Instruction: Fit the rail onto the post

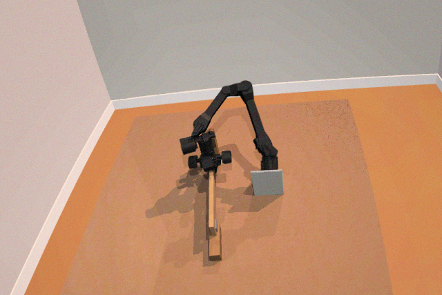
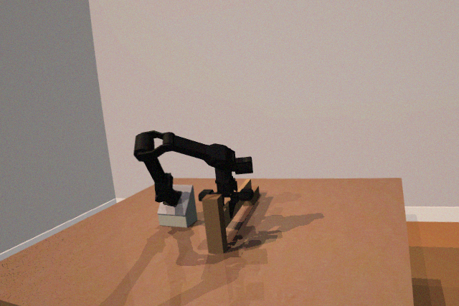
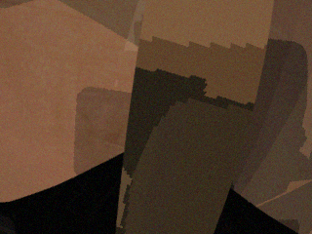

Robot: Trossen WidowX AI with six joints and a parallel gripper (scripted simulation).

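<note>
The long wooden rail (image 1: 211,199) (image 2: 244,185) (image 3: 207,24) runs from the post toward the footboard block (image 1: 214,248). Its far end sits at that block's bracket, whose fit is too small to judge. The post (image 2: 214,224) stands upright in the exterior view and is partly hidden behind the arm in the top view. My gripper (image 1: 211,169) (image 2: 232,210) is shut on the rail near the post, pointing down. The rail's near end appears raised off the table, close to the post. The pegs, the holes and any gap at the joint are hidden.
The arm's grey, sloped base block (image 1: 267,182) (image 2: 177,220) stands beside the rail, with the arm arching over from it. The wooden table top (image 1: 321,234) (image 2: 315,258) carries shadows of the arm and rail. Walls stand beyond the table.
</note>
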